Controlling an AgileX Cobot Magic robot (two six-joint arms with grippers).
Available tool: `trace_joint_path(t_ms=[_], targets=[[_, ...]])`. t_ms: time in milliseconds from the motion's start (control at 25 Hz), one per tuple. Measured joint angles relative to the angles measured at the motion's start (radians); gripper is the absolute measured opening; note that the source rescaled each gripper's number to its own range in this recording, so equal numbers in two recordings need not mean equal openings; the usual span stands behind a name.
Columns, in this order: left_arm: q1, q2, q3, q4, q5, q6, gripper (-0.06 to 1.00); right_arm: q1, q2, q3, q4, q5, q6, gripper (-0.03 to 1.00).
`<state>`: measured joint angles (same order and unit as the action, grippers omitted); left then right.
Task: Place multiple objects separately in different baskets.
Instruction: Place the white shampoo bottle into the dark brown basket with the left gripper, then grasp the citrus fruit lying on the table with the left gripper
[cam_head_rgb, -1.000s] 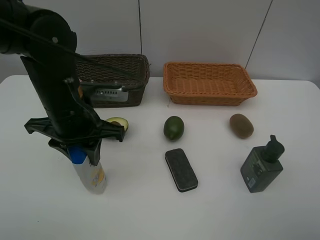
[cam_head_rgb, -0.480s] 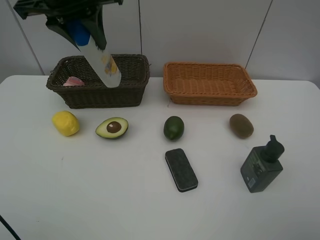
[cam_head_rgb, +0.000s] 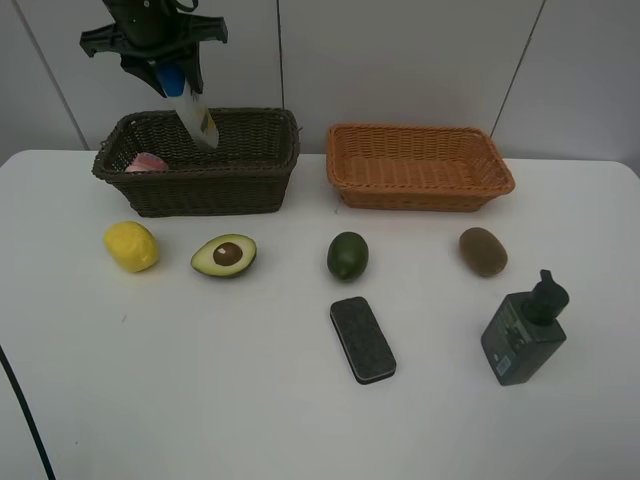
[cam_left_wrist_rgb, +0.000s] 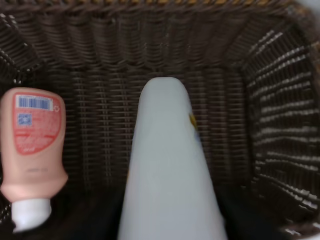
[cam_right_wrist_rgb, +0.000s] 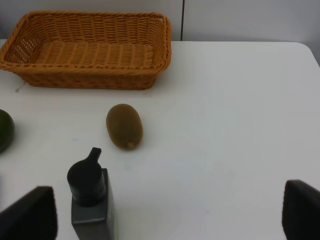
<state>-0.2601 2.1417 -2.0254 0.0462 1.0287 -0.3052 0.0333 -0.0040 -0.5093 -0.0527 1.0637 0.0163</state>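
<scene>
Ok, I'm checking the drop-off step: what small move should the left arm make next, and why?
Probably open the left gripper and let go: the white blue-capped bottle hangs tilted from it, its lower end over the dark brown basket, with bare wicker floor below it and the pink bottle lying off to one side.

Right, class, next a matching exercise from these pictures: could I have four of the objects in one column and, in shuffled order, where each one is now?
Column 1
1. pink bottle
2. white blue-capped bottle
3. brown kiwi
4. black eraser

Column 2
A. in the air over the dark brown basket
B. on the table, next to the green lime
C. lying inside the dark brown basket
D. on the table, between the orange basket and the pump bottle

Pairs: 1-C, 2-A, 3-D, 4-B
</scene>
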Motion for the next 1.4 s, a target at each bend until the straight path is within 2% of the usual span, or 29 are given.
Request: trace_joint_path(t_ms=[80,120,200,360,560,800,880,1040,1240,1400], targets=[[0.000,0.026,-0.001,0.004,-0.002,-0.003,0.75,0.000,0.000,0.000,0.000,0.000,0.000,0.98],[0.000,0.035,-0.001,0.004,-0.002,-0.006,0.85,0.000,0.000,0.000,0.000,0.000,0.000,0.98],[0.000,0.040,-0.001,0.005,-0.002,-0.014,0.94,0.000,0.000,0.000,0.000,0.000,0.000,0.98],[0.000,0.024,-0.002,0.004,0.029,-0.022,0.98,0.000,0.000,0.000,0.000,0.000,0.000,0.98],[0.000,-0.013,-0.079,0.003,0.166,-0.025,0.98,0.000,0.000,0.000,0.000,0.000,0.000,0.98],[0.000,-0.117,-0.065,-0.097,0.169,-0.004,0.98,0.000,0.000,0.000,0.000,0.000,0.000,0.98],[-0.001,-0.192,0.013,-0.114,0.169,0.005,0.98,0.000,0.000,0.000,0.000,0.000,0.000,0.98],[-0.001,-0.422,0.303,-0.110,0.168,-0.002,0.98,0.000,0.000,0.000,0.000,0.000,0.000,0.98],[-0.001,-0.678,0.699,-0.034,0.166,-0.116,0.98,0.000,0.000,0.000,0.000,0.000,0.000,0.98],[-0.001,-0.714,0.947,0.008,0.159,-0.133,0.98,0.000,0.000,0.000,0.000,0.000,0.000,0.98]])
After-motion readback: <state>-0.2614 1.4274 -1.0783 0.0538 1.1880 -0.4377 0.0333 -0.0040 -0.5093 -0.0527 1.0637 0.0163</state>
